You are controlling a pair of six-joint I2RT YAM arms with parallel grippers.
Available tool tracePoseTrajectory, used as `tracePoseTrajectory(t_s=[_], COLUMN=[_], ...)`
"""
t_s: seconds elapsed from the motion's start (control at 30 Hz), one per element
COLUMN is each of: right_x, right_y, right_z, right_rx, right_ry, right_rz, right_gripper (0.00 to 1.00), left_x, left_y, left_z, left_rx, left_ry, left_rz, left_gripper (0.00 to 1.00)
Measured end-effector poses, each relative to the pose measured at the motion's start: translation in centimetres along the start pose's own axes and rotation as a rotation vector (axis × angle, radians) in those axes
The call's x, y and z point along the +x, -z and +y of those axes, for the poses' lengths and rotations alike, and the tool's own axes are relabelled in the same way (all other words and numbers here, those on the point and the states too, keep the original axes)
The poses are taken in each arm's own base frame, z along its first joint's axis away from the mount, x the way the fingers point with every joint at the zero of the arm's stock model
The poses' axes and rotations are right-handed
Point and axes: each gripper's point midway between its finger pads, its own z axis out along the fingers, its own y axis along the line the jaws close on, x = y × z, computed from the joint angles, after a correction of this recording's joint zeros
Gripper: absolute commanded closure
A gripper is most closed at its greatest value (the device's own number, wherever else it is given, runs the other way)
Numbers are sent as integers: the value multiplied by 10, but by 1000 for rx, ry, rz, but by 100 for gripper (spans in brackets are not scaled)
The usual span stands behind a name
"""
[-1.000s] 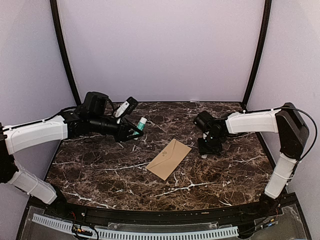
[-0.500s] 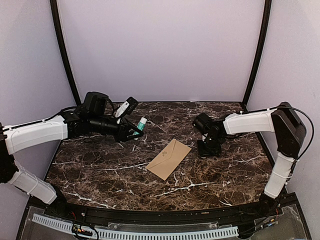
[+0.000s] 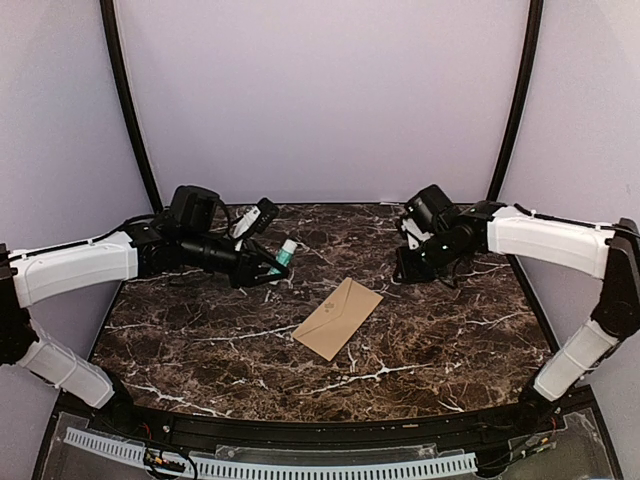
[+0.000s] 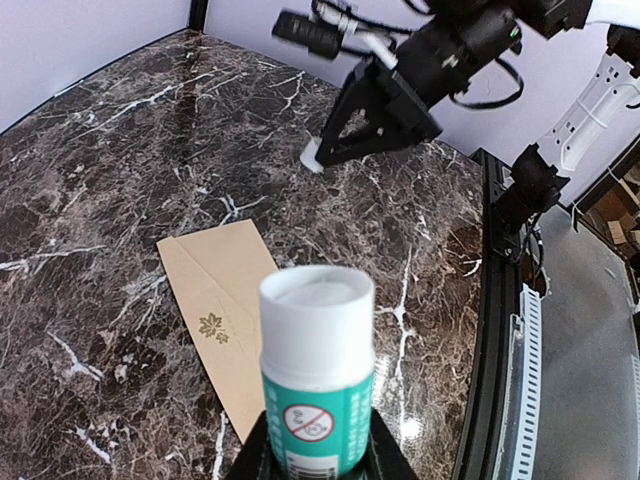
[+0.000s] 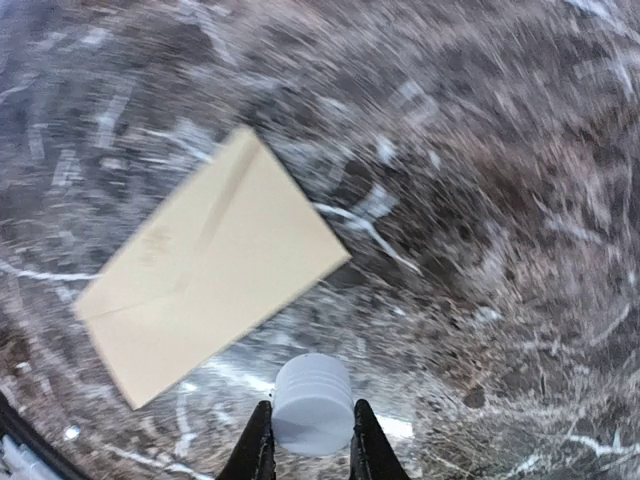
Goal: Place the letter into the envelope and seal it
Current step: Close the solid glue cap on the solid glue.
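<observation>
Left gripper (image 3: 271, 263) is pinching a glue stick (image 4: 317, 372) by its lower body, the two black fingers (image 4: 386, 458) pressing against either side of the teal-green label. The stick's white tip is sitting bare and uncapped, pointing out toward the middle of the table and away from the arm. Across from it, the right gripper (image 5: 311, 425) is clamping a small white ribbed cap (image 5: 312, 400) between its fingertips; in the left wrist view the cap is showing as a pale spot at the end of the black jaws, hanging above the marble and not touching it. Both grippers are hovering over the back half of the dark brown, white-veined table (image 3: 200, 345), the left one toward the rear left and the right one toward the rear right, well apart from one another. The envelope (image 3: 338, 318) is lying flat on the marble near the centre, between the two grippers and nearer the front, clear of both. It is resting at a slant, one short end aiming toward the back right and the other toward the front left. Its pointed flap is facing up and lying folded down, with a small leaf emblem (image 4: 211, 327) showing on the tan paper. Whether the flap is stuck down is not showing. The right wrist view is coming through motion-blurred.
</observation>
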Motion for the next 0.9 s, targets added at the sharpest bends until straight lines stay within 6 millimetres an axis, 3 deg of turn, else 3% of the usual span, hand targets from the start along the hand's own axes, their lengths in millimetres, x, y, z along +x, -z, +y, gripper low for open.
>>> tracePoseTrajectory(t_s=[0.17,0.27,0.37,0.6,0.9], right_x=[-36,-37,-31,-5,23], right_y=[80,115,135,146,137], right_z=[66,98,123,153,181], right_rx=[-371,-581,-755,-968,-1060], right_ry=[125,184,230,279,323], right_rz=[-175,-214,-204,-90,34], right_gripper=[93,93,95,95,96], left_x=[4,7,13,16,28], left_y=[-8,-16,-22,-24,-31], left_z=[-21,-44,-64,-80,-86], left_rx=[87,163,226,282,307], left_ry=[-12,-38,-51,-63,-61], left_rz=[17,29,52,63,104], left_gripper=[100,100,100,100,100])
